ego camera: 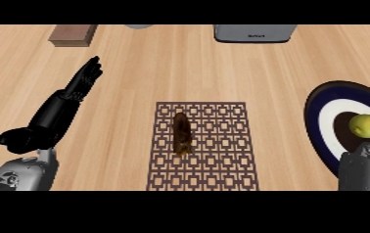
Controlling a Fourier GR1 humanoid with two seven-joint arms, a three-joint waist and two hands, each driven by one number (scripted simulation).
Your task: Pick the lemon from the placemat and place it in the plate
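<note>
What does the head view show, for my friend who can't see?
A yellow-green lemon sits on a dark blue and white round plate at the right edge, the black right hand just below it. A brown patterned placemat holds a dark brown object; the open left hand rests left.

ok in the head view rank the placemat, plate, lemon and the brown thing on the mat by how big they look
1. placemat
2. plate, though the right edge of the view cuts it off
3. brown thing on the mat
4. lemon, also partly cut off at the edge, so its rank is unsure
</note>
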